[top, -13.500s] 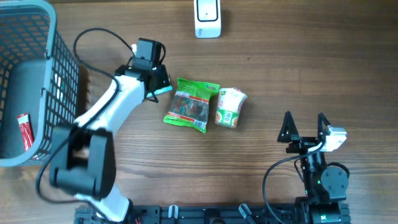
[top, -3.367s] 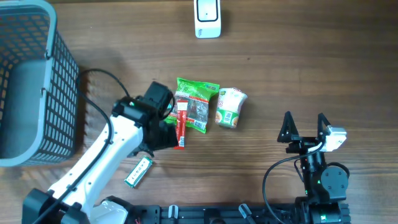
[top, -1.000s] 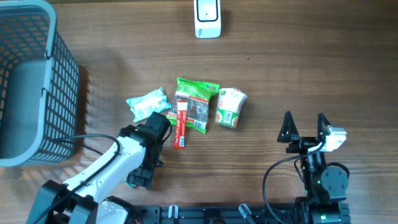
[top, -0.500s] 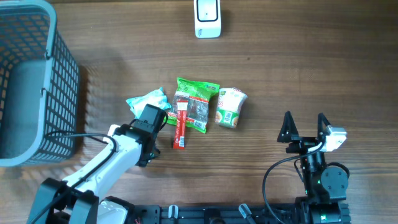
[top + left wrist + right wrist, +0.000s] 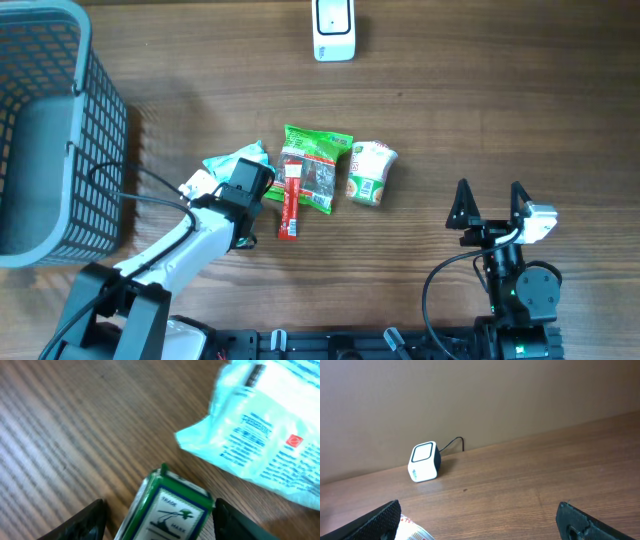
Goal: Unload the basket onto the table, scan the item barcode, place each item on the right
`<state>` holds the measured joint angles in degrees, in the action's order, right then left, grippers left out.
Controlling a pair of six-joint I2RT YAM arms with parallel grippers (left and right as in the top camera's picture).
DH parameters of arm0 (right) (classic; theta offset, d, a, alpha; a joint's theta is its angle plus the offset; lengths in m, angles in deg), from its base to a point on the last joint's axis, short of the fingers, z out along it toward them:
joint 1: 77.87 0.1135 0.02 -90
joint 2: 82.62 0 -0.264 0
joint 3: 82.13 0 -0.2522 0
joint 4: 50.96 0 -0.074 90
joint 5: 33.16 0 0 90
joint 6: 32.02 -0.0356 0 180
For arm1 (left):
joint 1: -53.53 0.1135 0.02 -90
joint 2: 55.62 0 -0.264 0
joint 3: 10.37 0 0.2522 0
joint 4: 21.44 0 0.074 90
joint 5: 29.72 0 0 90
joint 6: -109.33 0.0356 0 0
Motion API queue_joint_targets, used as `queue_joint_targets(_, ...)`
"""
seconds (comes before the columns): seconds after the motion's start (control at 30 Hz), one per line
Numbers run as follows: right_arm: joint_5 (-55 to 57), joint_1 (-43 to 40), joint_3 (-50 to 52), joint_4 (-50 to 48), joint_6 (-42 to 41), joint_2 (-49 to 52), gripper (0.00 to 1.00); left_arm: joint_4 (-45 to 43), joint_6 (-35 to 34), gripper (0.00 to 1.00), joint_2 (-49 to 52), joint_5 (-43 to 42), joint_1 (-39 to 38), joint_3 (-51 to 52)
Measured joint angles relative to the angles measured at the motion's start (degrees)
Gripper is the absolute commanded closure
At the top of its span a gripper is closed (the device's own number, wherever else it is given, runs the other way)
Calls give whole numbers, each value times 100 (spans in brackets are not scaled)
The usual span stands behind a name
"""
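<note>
**Straddling the small green box (image 5: pixel 175 507), not clamped on it**

Checking the left wrist camera first. Small green box with a white label, sitting on the wooden table (image 5: pixel 480 100) right between the fingers (image 5: pixel 82 522) of the left gripper (image 5: pixel 159 510). Jaws apart, one on each side of the box. Strip of bare wood showing between the box and the finger on the left of that view. Touching or nearly touching on the other side, can't tell which. So nothing squeezed, as far as can be seen. Just past the box, near it but apart, a pale blue-and-white packet (image 5: pixel 270 435).

From overhead, can't pick out the box at all, hidden under the left gripper. Same pale packet poking out just above that gripper. To the right of it, a red stick packet (image 5: pixel 290 200) lying against a green snack bag (image 5: pixel 318 168), then a noodle cup (image 5: pixel 371 172) on its side just beside the bag.

Way up at the far edge of the table, the white scanner (image 5: pixel 333 28), well apart from the box. Grey basket (image 5: pixel 100 150) off at the far left.

Over at the near right, the right gripper (image 5: pixel 490 190) with jaws spread wide and holding nothing, well apart from the groceries.
</note>
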<state>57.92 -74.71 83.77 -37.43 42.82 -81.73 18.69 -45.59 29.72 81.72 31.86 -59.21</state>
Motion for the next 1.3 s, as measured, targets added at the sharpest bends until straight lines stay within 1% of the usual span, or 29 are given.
queue_joint_targets(0.03,2,0,0,0,0,0,0,-9,234,33,17,-24,-2,-11)
queue_joint_targets(0.13,0,0,0,0,0,0,0,0,752,24,61,-83,0,-57)
queue_joint_targets(0.23,2,0,-2,0,-2,0,0,39,1244,9,140,-201,0,-203)
queue_joint_targets(0.3,0,0,0,0,0,0,0,282,1526,0,179,-243,-2,-426)
queue_joint_targets(0.43,0,0,-2,0,0,0,0,1279,1847,0,186,-118,0,-1294)
queue_joint_targets(0.5,0,0,-2,0,0,0,0,1788,1969,0,186,-17,4,-1969)
queue_joint_targets(0.7,0,0,0,0,0,0,0,2472,2378,0,57,9,225,-3477)
queue_joint_targets(0.77,0,0,-2,0,0,0,0,2518,2527,0,-2,-107,374,-3814)
queue_joint_targets(0.83,0,0,0,0,0,0,0,2542,2793,0,-55,-522,656,-4236)
queue_joint_targets(1.0,0,0,0,0,0,0,0,2551,3355,0,-94,-1403,1327,-4905)
queue_joint_targets(1.13,0,0,-2,0,0,0,0,2514,3560,0,-94,-1720,1777,-5226)
queue_joint_targets(1.3,-251,0,0,7,-153,0,0,2608,3641,0,-105,-1840,2151,-5276)
